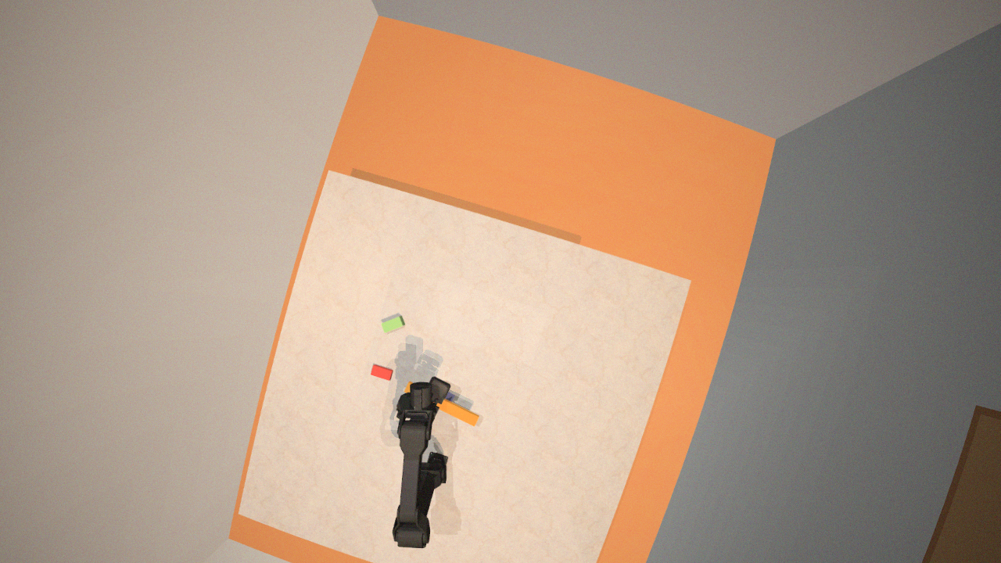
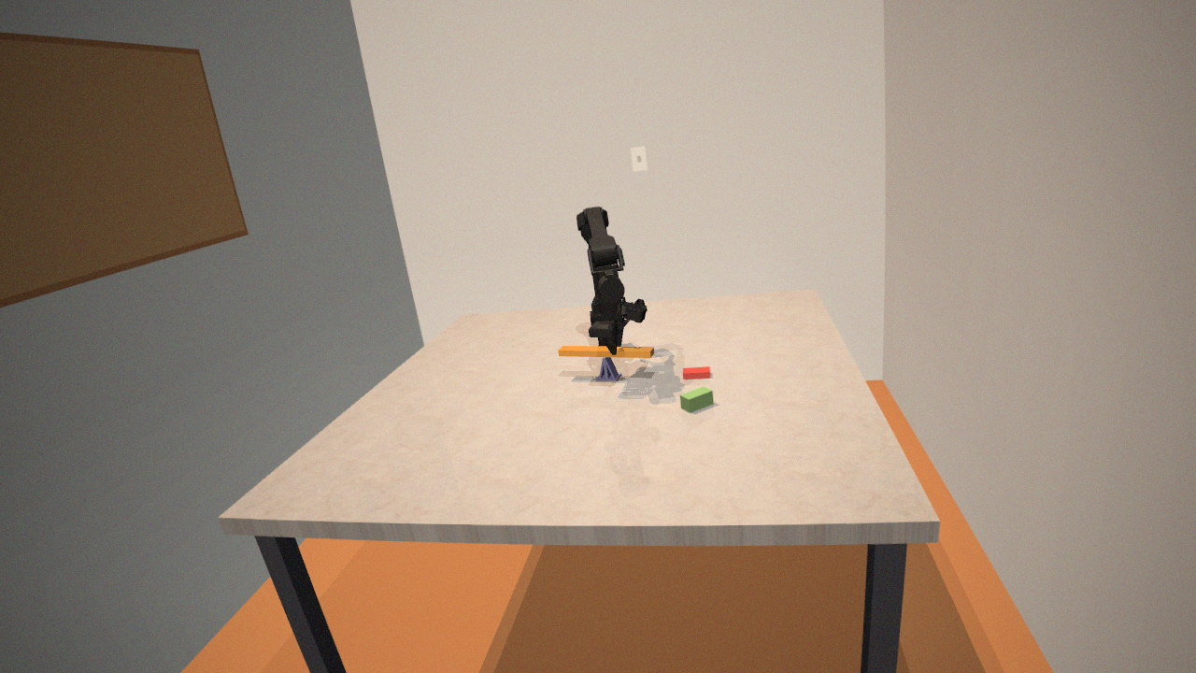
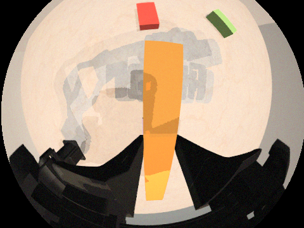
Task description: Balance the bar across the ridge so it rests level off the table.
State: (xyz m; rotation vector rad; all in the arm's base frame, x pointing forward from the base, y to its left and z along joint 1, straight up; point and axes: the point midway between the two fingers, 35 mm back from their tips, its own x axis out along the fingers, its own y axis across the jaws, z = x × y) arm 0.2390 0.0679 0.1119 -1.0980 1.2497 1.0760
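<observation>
The long orange bar (image 1: 458, 413) (image 2: 581, 351) (image 3: 163, 79) looks about level in the exterior view, above the table with both ends off it. The dark blue ridge (image 1: 452, 396) (image 2: 607, 370) stands on the table under the bar's middle part. Its top meets the bar's underside in that view, but whether they touch I cannot tell. My gripper (image 2: 613, 348) (image 3: 159, 138) points down and is shut on the bar, with one fingertip against each long side. The arm hides part of the bar in the top view, and the bar hides nearly all of the ridge in the wrist view.
A red block (image 1: 381, 372) (image 2: 695, 373) (image 3: 147, 14) lies on the table (image 1: 546, 349) (image 2: 502, 468) beyond one end of the bar. A green block (image 1: 392, 323) (image 2: 696, 400) (image 3: 221, 23) lies near the red one.
</observation>
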